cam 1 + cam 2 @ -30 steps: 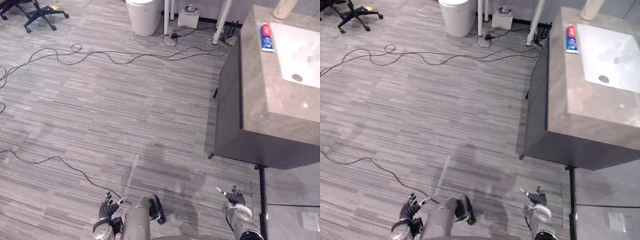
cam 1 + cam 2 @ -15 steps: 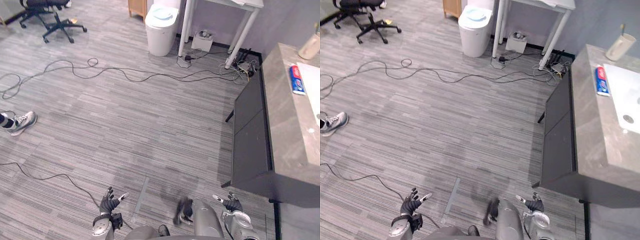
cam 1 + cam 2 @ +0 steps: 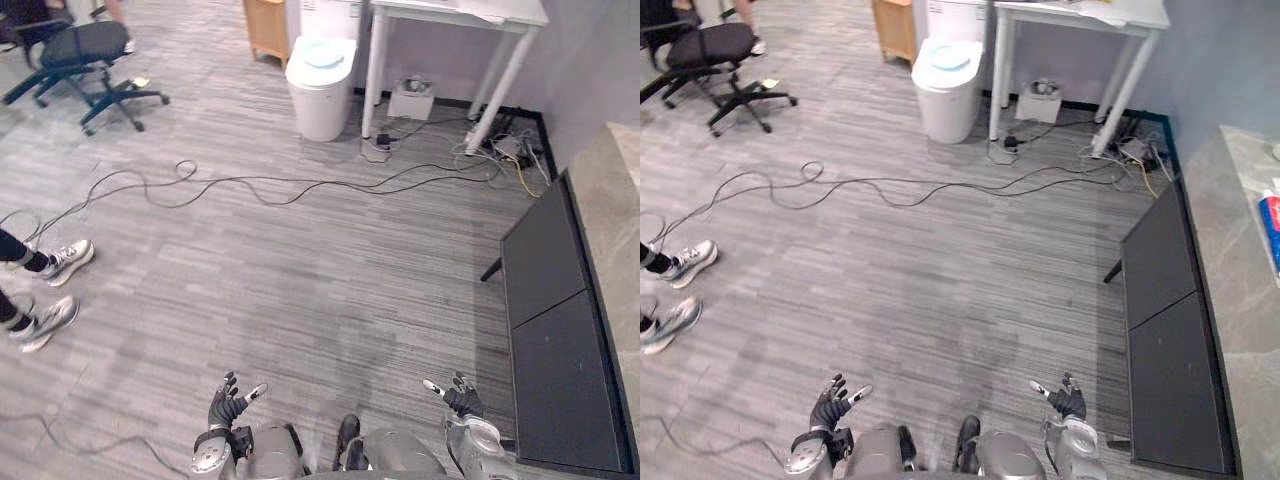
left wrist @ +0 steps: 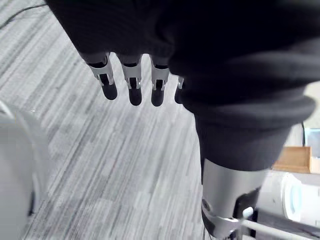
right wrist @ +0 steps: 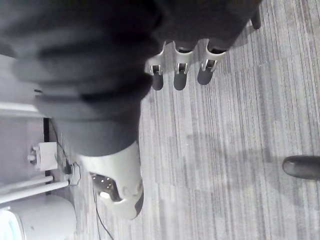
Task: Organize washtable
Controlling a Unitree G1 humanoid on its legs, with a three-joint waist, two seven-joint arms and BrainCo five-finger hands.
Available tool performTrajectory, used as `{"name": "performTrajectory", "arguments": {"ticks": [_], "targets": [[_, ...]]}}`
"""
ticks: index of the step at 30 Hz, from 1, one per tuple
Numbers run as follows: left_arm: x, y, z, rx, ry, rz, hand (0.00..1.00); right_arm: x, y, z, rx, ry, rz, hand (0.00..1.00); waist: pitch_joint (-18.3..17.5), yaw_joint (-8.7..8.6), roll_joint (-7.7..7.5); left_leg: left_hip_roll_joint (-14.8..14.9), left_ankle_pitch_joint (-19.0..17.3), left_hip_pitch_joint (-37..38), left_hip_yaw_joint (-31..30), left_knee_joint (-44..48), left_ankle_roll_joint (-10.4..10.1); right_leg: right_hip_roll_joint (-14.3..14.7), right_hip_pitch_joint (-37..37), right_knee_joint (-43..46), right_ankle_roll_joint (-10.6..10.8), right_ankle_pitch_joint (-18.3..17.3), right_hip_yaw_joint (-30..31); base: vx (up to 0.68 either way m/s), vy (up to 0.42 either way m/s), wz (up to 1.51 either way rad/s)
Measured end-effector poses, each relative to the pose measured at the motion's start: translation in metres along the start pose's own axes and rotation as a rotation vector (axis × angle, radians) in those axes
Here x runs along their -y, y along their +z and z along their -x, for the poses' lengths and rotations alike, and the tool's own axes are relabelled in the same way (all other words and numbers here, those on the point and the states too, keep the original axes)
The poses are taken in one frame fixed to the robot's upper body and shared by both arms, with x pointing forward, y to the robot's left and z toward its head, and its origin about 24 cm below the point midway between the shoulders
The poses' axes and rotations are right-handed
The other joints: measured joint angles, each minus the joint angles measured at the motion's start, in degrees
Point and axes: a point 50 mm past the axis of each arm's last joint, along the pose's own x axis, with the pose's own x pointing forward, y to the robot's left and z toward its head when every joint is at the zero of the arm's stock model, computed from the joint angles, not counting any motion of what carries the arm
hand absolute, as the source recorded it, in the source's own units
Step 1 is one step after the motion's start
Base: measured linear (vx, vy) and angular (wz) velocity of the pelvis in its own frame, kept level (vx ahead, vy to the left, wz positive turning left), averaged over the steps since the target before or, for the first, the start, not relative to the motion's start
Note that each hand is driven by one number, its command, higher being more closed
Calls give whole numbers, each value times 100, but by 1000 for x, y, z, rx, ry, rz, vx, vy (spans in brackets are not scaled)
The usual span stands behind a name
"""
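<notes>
The washtable's stone top [image 3: 1232, 262] runs along the far right, above its dark cabinet front [image 3: 553, 330]. A red, white and blue toothpaste tube [image 3: 1270, 232] lies on that top at the view's edge. My left hand [image 3: 228, 405] hangs low over the floor at the bottom left, open and holding nothing. My right hand [image 3: 458, 400] hangs low at the bottom right, a little short of the cabinet, open and holding nothing too. In the wrist views, the left hand's fingers [image 4: 131, 86] and the right hand's fingers [image 5: 180, 71] point straight over bare floor.
A white toilet [image 3: 320, 85] stands by a white table's legs [image 3: 374, 75] at the back. An office chair [image 3: 88, 58] is at the back left. Black cables [image 3: 280, 187] cross the floor. A person's shoes [image 3: 55, 265] stand at the left.
The camera has swung left: the washtable has slid to the right edge and the sink has left the picture. A person's legs now show at the left. Both hands stay low and open.
</notes>
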Motion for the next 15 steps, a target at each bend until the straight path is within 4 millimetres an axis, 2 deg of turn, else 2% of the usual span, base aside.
{"name": "performTrajectory", "arguments": {"ticks": [2,3,4,5,6,8,9,11,12,13,14,15], "targets": [[-1,-1,1,0,14,17,0,-1,-1,0,-3,1,0,0,10,-6,-53,-325,286,-56,-593,-959,-243,-138,88,124,191,-184,341,356,280,-96],[-3,-1,1,0,20,17,0,2,-4,2,-11,-4,11,0,-15,17,-28,-392,798,57,-961,-1653,-314,-164,61,300,424,-359,674,392,349,-158],[-2,-7,5,-18,24,25,0,1,-6,3,-12,0,15,0,-60,109,-21,-404,1483,232,-943,-1636,-259,-187,62,547,596,-575,1009,404,381,-153],[-4,-8,5,-19,28,20,0,-2,-7,4,-11,11,17,0,-103,131,-68,-452,1463,235,-869,-1480,-122,-245,59,606,690,-641,1111,433,407,-123],[-6,-5,4,-9,28,14,0,-6,-11,9,-13,26,15,0,-210,127,-207,-523,1148,203,-641,-1213,-20,-427,71,692,771,-689,1173,427,395,-89],[-4,-3,4,-1,21,13,0,-7,-14,12,-13,31,22,0,-254,136,-278,-520,700,355,-223,-843,221,-598,-49,1120,859,-723,1250,411,384,-82],[-3,-4,4,-4,18,12,0,-9,-13,12,-9,38,29,0,-258,140,-284,-520,564,461,-80,-803,260,-678,-86,1319,894,-738,1219,315,302,-93],[-3,-7,6,-12,16,7,0,-20,-8,10,10,88,60,0,-280,147,-297,-525,150,912,440,-785,364,-977,-574,2533,1358,-616,942,291,263,-107],[-2,-6,5,-11,11,1,0,-22,-7,10,13,99,65,0,-280,133,-295,-530,63,1026,545,-790,390,-1093,-729,2871,1428,-588,794,315,236,-102],[-3,-3,4,-1,1,-20,0,-27,-5,9,19,116,84,0,-280,133,-277,-530,-103,1295,778,-810,419,-1353,-1071,3480,1334,-674,313,258,160,-70],[-4,-1,3,3,2,-26,0,-28,-4,8,21,123,97,0,-280,127,-274,-530,-126,1373,804,-823,428,-1423,-1184,3593,1301,-768,126,324,144,-71],[-6,2,1,12,3,-32,0,-30,-3,8,21,128,117,0,-264,75,-240,-514,-126,1557,850,-965,429,-1498,-1387,3601,1180,-896,-266,230,53,-39]]}}
